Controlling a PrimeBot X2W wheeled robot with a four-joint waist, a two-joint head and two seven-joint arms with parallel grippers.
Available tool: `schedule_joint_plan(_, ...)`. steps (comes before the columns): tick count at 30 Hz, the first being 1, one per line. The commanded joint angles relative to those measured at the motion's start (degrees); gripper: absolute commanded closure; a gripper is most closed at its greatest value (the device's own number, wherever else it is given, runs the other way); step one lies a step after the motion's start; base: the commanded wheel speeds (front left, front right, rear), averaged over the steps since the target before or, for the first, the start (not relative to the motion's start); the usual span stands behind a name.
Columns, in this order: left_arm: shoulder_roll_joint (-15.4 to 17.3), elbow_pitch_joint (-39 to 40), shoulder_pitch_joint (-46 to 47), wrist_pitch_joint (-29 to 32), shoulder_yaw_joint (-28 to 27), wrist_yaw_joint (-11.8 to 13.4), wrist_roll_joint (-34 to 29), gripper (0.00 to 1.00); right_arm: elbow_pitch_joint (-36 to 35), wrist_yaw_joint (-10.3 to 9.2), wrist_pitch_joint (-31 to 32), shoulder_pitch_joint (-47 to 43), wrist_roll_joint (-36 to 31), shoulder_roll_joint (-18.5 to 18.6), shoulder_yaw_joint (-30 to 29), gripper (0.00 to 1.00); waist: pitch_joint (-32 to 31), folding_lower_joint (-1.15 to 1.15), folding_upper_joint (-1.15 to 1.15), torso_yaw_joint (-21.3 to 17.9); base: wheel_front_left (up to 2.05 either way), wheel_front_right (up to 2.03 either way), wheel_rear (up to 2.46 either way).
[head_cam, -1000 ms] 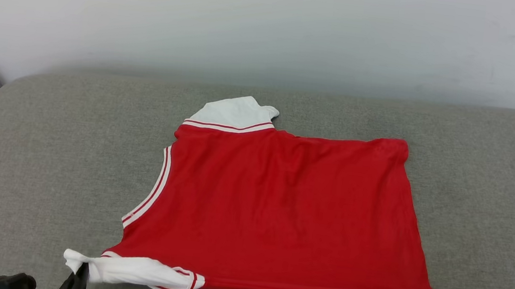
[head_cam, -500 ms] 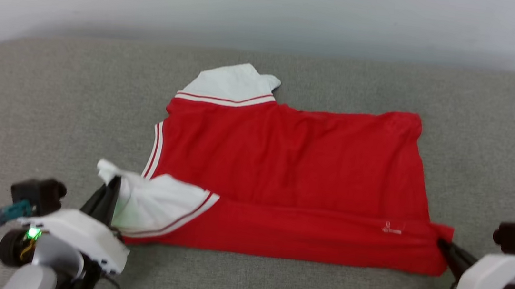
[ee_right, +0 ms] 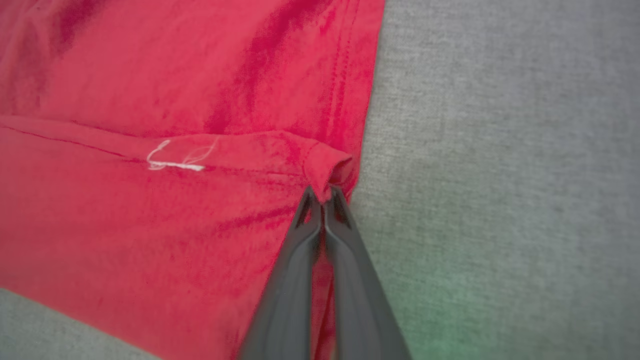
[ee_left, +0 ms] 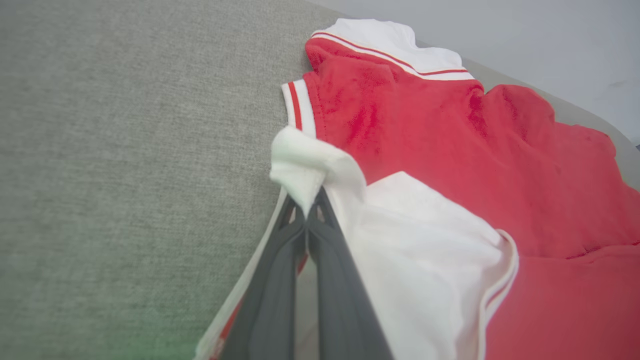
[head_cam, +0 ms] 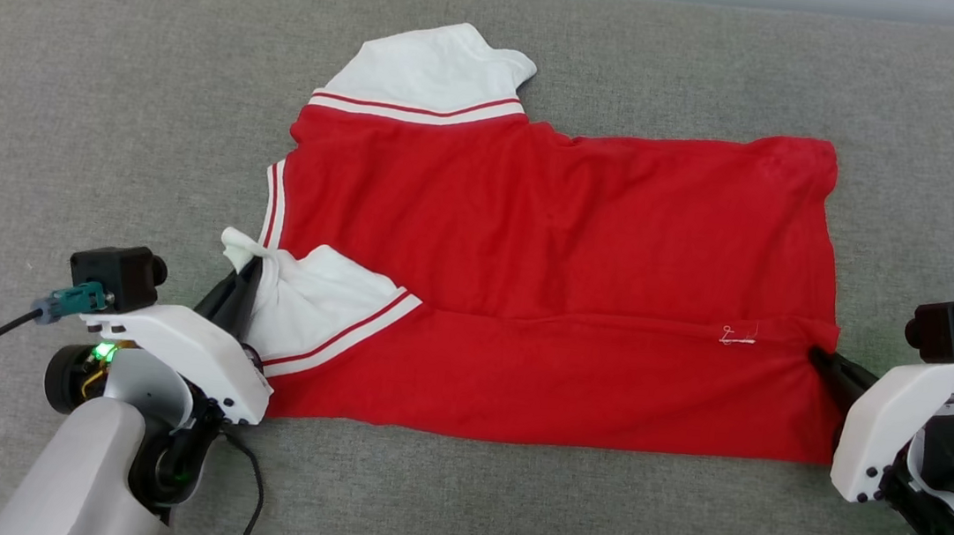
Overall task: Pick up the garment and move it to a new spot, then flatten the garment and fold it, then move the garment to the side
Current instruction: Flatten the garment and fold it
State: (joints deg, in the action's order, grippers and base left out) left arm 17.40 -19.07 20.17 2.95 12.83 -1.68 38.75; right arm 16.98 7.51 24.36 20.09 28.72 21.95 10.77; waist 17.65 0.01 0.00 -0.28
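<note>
Since a second ago both grippers have carried the near edge of the red jersey-style T-shirt with white red-striped sleeves (head_cam: 553,222) forward over its body, laying a folded band; the head camera has tilted too. The shirt lies spread on the grey woven cushion (head_cam: 106,87). Left gripper (head_cam: 243,283) is pinched on the white sleeve tip (ee_left: 300,160), right gripper (head_cam: 822,361) on the red hem corner (ee_right: 327,162). The fabric looks light, limp and drapey. Corners and hems are likely the best holds, though thin pinches may slip.
</note>
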Motion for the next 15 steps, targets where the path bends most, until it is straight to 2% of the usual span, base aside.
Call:
schedule_joint_plan(1,-0.35,-1.45,1.18,0.08,0.15,-0.61,0.53,1.00,1.39,-0.04,-0.64,0.91,0.35,0.03,0.65,0.79,0.38,-0.01,0.00,0.04,0.00,0.00,0.00)
schedule_joint_plan(2,-0.59,-2.60,1.62,0.06,0.19,-0.91,0.90,0.79,2.34,-0.04,-1.27,0.94,0.67,-0.13,1.08,0.53,0.42,-0.01,0.00,0.02,0.00,0.00,0.00)
schedule_joint_plan(3,-0.87,-3.63,1.99,0.06,0.23,-1.28,1.33,0.51,3.25,-0.04,-1.87,0.84,0.99,-0.19,1.52,0.00,0.37,-0.01,0.00,-0.03,0.00,0.00,0.00)
schedule_joint_plan(4,-0.97,-4.78,2.23,0.06,0.27,-1.58,1.51,0.16,3.92,-0.04,-2.62,0.81,1.13,-0.02,2.07,0.00,0.25,-0.01,0.00,-0.09,0.00,0.00,0.00)
schedule_joint_plan(5,-0.92,-5.73,2.48,-0.26,0.25,-1.91,1.71,0.00,4.45,-0.04,-3.69,0.88,1.49,0.05,2.42,0.00,0.02,-0.01,0.00,-0.21,0.00,0.00,0.00)
schedule_joint_plan(9,-0.79,-9.15,2.92,-0.69,0.13,-2.88,2.47,0.00,5.06,-0.05,-8.53,-0.30,2.32,0.52,3.70,0.00,-1.89,-0.01,0.00,-0.73,0.00,0.00,0.00)
schedule_joint_plan(15,0.67,-11.33,3.29,-1.72,-0.29,-3.78,3.09,0.00,2.20,-0.04,-19.54,-4.03,1.67,0.15,2.68,0.00,-6.93,-0.01,0.00,-1.86,0.00,0.00,0.00)
